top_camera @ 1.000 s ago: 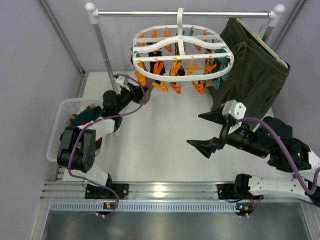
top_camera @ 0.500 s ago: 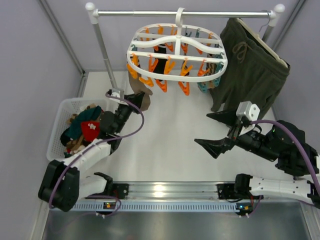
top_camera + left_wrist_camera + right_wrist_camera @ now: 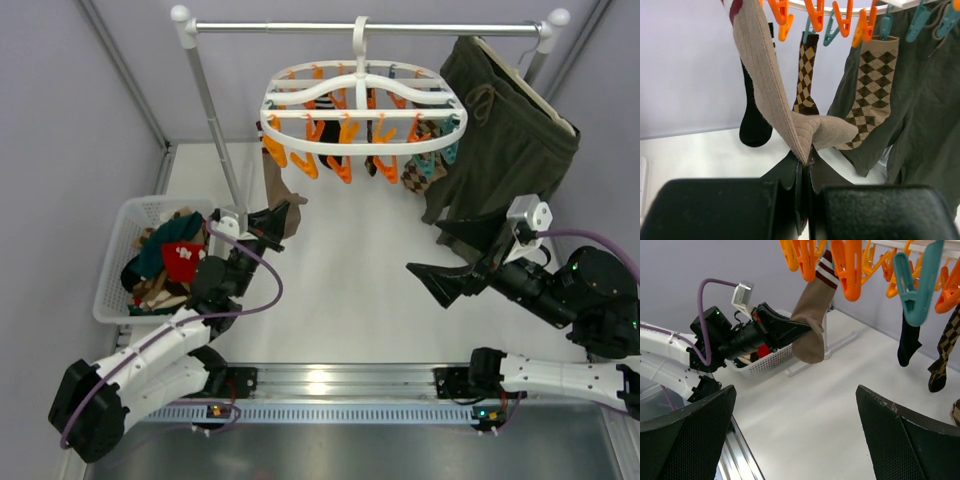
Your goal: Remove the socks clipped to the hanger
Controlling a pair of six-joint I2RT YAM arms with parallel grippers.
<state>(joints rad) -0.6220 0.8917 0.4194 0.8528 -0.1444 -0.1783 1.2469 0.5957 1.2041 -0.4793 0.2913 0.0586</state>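
My left claw [image 3: 804,161] is pinched tight on the tan ribbed sock [image 3: 765,85], which stretches straight up to the round white plastic clip hanger [image 3: 300,148]. My right claw [image 3: 428,252] is wide open, empty and farther off.

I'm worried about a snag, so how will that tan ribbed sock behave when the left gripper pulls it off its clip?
Probably floppy: the tan ribbed sock folds limply where the left gripper pinches it. Thin knit, so likely light and stretchy; it may lengthen before the teal clip lets go.
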